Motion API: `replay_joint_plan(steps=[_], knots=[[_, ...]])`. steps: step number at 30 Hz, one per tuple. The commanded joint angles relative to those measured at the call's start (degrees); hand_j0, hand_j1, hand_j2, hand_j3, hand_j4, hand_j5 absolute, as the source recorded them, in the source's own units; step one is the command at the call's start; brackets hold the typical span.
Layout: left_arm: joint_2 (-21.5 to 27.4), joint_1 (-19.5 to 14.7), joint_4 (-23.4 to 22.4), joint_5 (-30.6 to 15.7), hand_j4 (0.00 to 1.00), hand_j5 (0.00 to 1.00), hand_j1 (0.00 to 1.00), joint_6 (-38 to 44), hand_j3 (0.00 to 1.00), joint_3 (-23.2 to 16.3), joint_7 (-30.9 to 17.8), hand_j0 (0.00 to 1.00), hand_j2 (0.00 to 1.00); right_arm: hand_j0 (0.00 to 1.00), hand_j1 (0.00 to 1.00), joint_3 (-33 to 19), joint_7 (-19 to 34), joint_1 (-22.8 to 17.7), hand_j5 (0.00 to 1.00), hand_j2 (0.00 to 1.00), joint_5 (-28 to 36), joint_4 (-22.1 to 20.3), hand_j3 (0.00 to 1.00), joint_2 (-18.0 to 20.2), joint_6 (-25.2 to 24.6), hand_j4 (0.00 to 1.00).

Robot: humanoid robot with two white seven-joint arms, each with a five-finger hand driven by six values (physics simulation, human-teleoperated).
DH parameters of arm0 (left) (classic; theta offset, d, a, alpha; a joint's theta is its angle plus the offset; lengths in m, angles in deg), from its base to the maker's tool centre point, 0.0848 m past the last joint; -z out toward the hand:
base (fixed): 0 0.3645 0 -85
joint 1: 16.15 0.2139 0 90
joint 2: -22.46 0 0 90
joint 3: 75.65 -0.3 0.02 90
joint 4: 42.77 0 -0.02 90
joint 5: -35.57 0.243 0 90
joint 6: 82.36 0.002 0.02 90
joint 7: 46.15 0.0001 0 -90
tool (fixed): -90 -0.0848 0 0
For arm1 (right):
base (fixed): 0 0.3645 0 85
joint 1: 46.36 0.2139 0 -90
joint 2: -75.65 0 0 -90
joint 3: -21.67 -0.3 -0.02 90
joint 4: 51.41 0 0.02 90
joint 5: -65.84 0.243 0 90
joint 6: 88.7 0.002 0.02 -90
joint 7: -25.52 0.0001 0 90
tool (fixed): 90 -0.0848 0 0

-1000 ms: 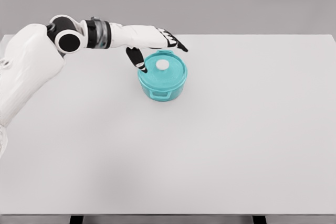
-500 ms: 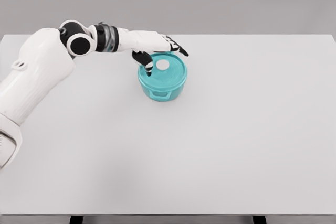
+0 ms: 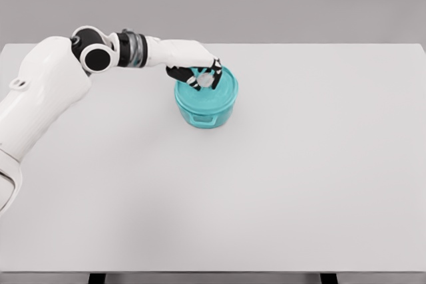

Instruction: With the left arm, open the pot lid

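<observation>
On the far middle of the white bench [image 3: 279,184] stands the teal pot [image 3: 206,106] with its lid [image 3: 223,91] on, and the left hand [image 3: 194,64], reaching in from the left, has its dark fingers [image 3: 181,74] curled around the lid's white knob [image 3: 206,80], pinching it.

lid knob [image 3: 205,81] mostly visible between left hand [image 3: 197,70] fingers [image 3: 214,70]
</observation>
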Motion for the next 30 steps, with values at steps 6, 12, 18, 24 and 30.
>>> replay_joint_plan(steps=[6, 12, 18, 24, 30], knots=[[14.6, 1.2, 9.3, -8.6, 0.24, 0.24, 0.24, 0.2, 0.24, 0.8, 0.0, 0.24, 0.24, 1.00, 1.00, 0.0, 0.0, 0.0, 1.00, 1.00, 0.0, 0.0, 1.00, 0.0, 0.0, 1.00], [23.3, 5.5, 9.5, -9.5, 0.25, 0.25, 0.25, 0.2, 0.25, 3.3, 0.0, 0.25, 0.25, 1.00, 1.00, 0.0, 0.0, 0.0, 1.00, 1.00, 0.0, 0.0, 1.00, 0.0, 0.0, 1.00], [23.2, 9.4, 9.3, -9.4, 1.00, 1.00, 1.00, 0.2, 1.00, 7.0, 0.0, 1.00, 1.00, 1.00, 1.00, 0.0, 0.0, 0.0, 1.00, 1.00, 0.0, 0.0, 1.00, 0.0, 0.0, 1.00], [23.3, 9.9, 14.0, -10.9, 1.00, 1.00, 1.00, 0.2, 1.00, 6.8, 0.0, 1.00, 1.00, 1.00, 1.00, 0.0, 0.0, 0.0, 1.00, 1.00, 0.0, 0.0, 1.00, 0.0, 0.0, 1.00], [35.8, 21.4, 36.2, -22.3, 1.00, 1.00, 1.00, 0.2, 1.00, 13.7, 0.0, 1.00, 1.00, 1.00, 1.00, 0.0, 0.0, 0.0, 1.00, 1.00, 0.0, 0.0, 1.00, 0.0, 0.0, 1.00]])
